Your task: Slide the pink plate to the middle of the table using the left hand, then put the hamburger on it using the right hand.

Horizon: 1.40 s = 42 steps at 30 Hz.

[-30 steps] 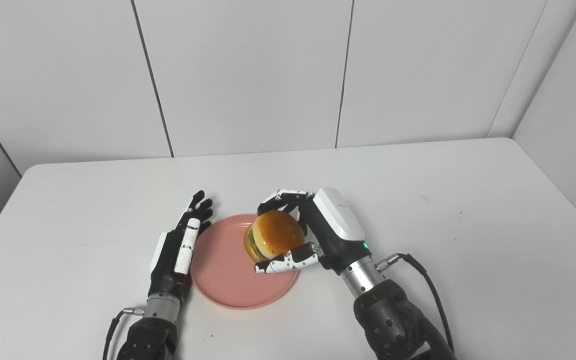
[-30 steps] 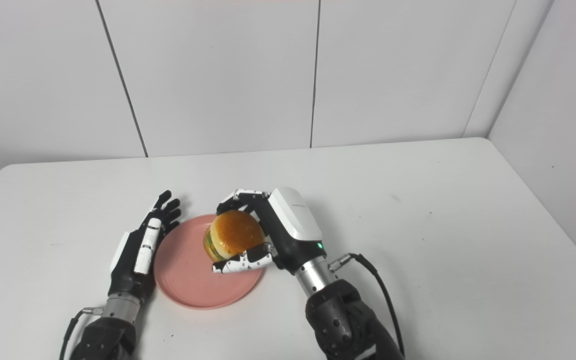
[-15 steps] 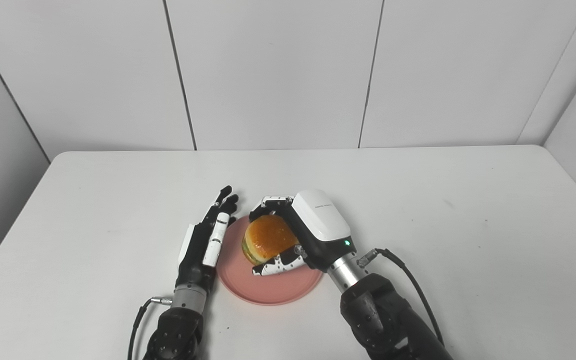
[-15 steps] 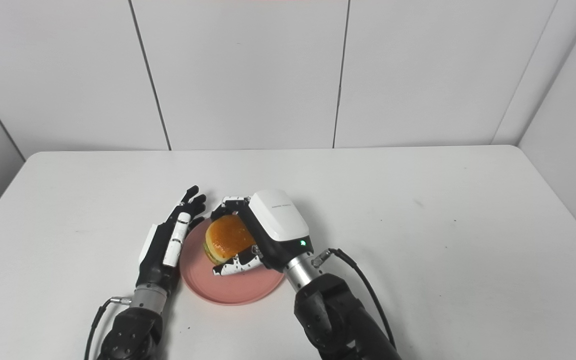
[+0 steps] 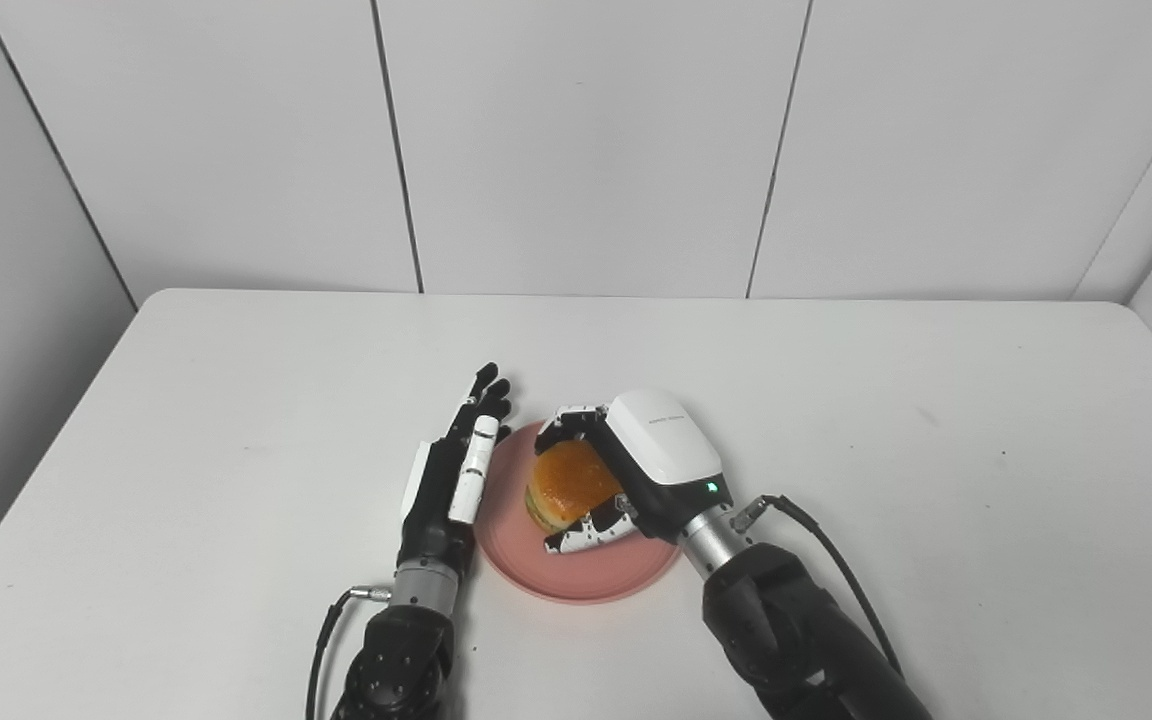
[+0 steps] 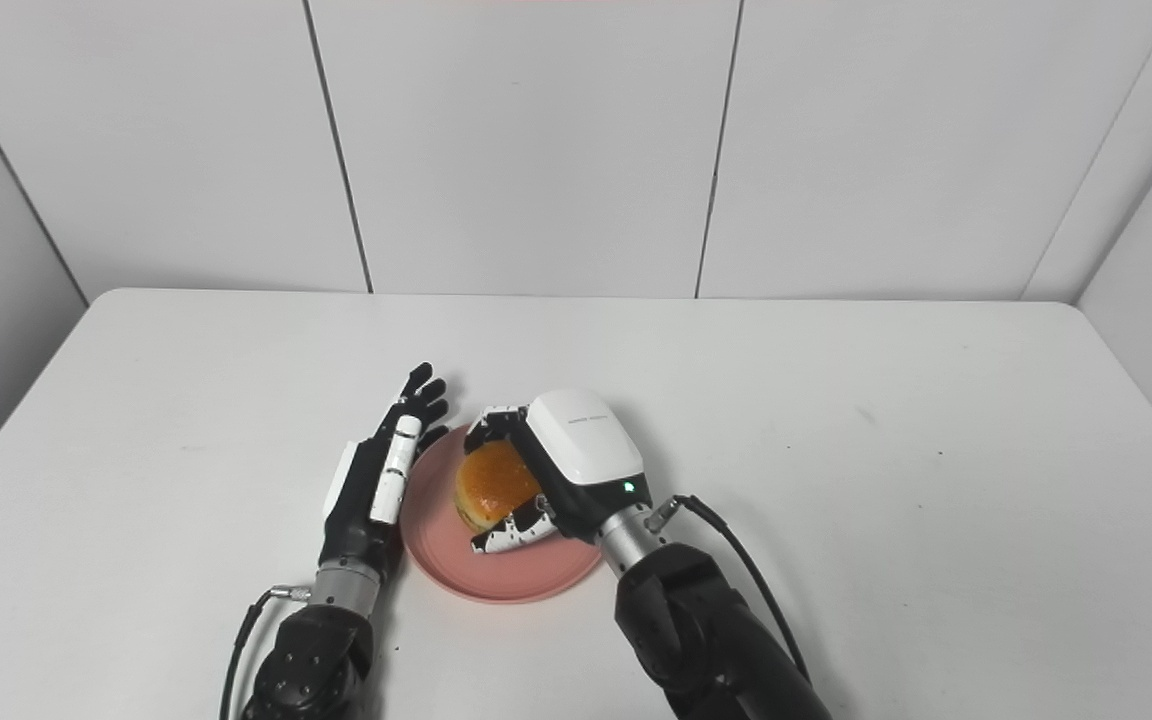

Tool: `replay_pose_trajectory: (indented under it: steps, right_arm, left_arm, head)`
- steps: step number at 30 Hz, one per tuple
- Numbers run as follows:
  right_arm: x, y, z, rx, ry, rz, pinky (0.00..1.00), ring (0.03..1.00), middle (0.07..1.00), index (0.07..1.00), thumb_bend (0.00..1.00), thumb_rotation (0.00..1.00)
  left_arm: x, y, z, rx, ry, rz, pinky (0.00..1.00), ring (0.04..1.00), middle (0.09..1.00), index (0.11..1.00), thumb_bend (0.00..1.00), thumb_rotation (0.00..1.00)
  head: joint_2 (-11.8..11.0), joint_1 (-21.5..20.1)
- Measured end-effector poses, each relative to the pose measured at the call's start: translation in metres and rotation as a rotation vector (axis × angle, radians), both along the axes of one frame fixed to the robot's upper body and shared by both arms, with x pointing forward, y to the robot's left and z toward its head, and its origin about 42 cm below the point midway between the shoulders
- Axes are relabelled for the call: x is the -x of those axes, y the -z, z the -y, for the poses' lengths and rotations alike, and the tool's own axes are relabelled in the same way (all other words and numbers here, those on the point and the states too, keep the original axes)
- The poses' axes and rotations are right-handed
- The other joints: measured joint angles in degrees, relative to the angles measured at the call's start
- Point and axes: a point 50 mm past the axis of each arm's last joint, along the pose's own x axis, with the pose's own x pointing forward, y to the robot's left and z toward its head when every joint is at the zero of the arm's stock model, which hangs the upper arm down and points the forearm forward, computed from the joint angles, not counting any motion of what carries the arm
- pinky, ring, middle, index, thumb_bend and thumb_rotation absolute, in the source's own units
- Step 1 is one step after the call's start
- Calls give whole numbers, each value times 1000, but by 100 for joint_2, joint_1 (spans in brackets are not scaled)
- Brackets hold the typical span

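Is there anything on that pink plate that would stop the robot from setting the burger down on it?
Nothing visible does. The right robot hand holds the hamburger low over the pink plate, whose surface looks bare. The left robot hand is open and stands beside the plate's left rim, not over it.

The left hand (image 5: 446,478) is upright on its edge with its fingers (image 5: 484,392) stretched straight and held together, pointing away from the robot, its forearm entering from the bottom edge. The right hand (image 5: 626,475) is curling inward, its fingers (image 5: 568,419) arching around the far side of the hamburger (image 5: 568,484) and its thumb (image 5: 588,535) against the near side, the wrist angling down toward the fingertips.
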Motion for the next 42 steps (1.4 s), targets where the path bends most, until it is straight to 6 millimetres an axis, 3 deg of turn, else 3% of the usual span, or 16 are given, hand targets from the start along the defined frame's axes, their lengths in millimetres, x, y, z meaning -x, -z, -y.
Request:
replay_pose_trajectory:
  steps: [6, 7, 9, 10, 11, 13, 15, 20, 25, 26, 29, 33, 42]
  right_arm:
    - [-5, -1, 1, 23, 5, 13, 360, 399, 452, 544, 508, 0]
    - [-5, -1, 1, 23, 5, 16, 415, 470, 463, 535, 511, 3]
    - [-5, -1, 2, 24, 1, 32, 508, 593, 638, 507, 501, 129]
    - [-4, -1, 2, 27, -3, 38, 524, 614, 666, 503, 500, 147]
    - [-4, -1, 4, 31, -7, 43, 577, 679, 729, 669, 549, 392]
    - [-3, -1, 6, 33, -8, 51, 634, 739, 781, 773, 583, 569]
    - [-1, -1, 8, 27, -8, 59, 681, 780, 818, 815, 606, 649]
    - [10, -7, 11, -37, -27, 46, 854, 900, 942, 895, 634, 688]
    - [17, -13, 15, -64, -51, 21, 948, 958, 985, 935, 639, 716]
    - [18, -13, 16, -73, -51, 16, 964, 983, 994, 967, 638, 786]
    - [19, -10, 23, -115, -36, -11, 990, 999, 1000, 998, 652, 906]
    - [19, -3, 34, -196, -31, -35, 991, 1000, 1000, 1000, 676, 976]
    - [19, 25, 61, -466, 47, -62, 986, 1000, 1000, 1000, 664, 1000]
  left_arm:
    - [-1, 0, 0, 16, -9, 4, 972, 968, 978, 978, 576, 1000]
    - [-1, 0, 0, 16, -12, 9, 968, 971, 977, 973, 574, 1000]
    - [-1, -1, 1, 13, -13, 17, 972, 979, 983, 971, 565, 1000]
    - [-1, -1, 1, 13, -13, 18, 973, 980, 985, 972, 564, 1000]
    - [-1, -1, 1, 14, -13, 18, 986, 987, 993, 982, 568, 1000]
    - [-1, -1, 1, 17, -12, 20, 992, 992, 998, 989, 567, 1000]
    - [-1, -1, 1, 28, -12, 20, 997, 996, 1000, 994, 567, 1000]
    - [-1, -1, 1, 31, -11, 21, 986, 985, 993, 984, 565, 1000]
    - [-1, -1, 1, 35, -10, 25, 990, 984, 992, 985, 558, 1000]
    - [-1, -1, 1, 38, -9, 26, 996, 990, 997, 988, 549, 1000]
    - [-1, -2, 0, 52, -3, 32, 1000, 993, 1000, 998, 548, 1000]
    - [-1, -2, -1, 72, -1, 32, 1000, 994, 998, 1000, 548, 1000]
    - [-2, -2, -5, 82, -15, 34, 1000, 1000, 1000, 1000, 540, 1000]
  head:
    - [0, -35]
    - [0, -35]
    - [9, -35]
    - [9, -35]
    - [9, -44]
    - [9, -61]
    - [-9, -70]
    - [-9, -105]
    - [-18, -123]
    - [-18, -123]
    - [-18, -114]
    - [-18, -114]
    - [-35, -88]
